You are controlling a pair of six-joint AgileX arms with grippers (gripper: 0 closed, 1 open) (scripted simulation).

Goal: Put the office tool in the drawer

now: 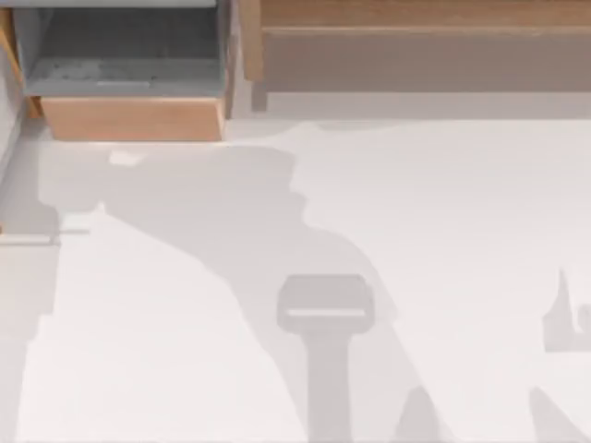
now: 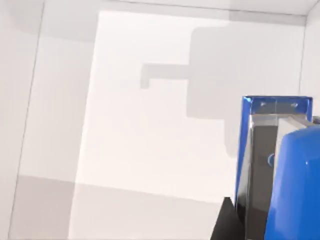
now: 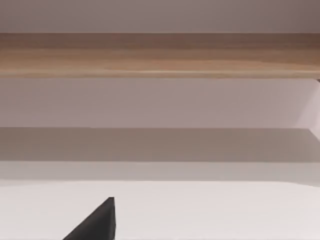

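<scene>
The office tool (image 2: pixel 290 185), a small bright blue stapler with a silver metal underside, sits very close in the left wrist view, raised above the white table. My left gripper (image 2: pixel 235 225) is shut on it, and one dark fingertip (image 2: pixel 225 222) shows pressed against its metal side. The drawer (image 1: pixel 134 118) stands open at the table's far left in the top view, with its tan front panel toward me and nothing in its grey interior. A dark part of my right gripper (image 3: pixel 97 222) shows low in the right wrist view, facing the wooden shelf and holding nothing that I can see.
A long wide wooden shelf unit (image 1: pixel 416 18) runs along the back right, beside the drawer. It also shows as a tan board (image 3: pixel 160 55) ahead of the right wrist. Grey arm shadows (image 1: pixel 323 314) lie across the white table.
</scene>
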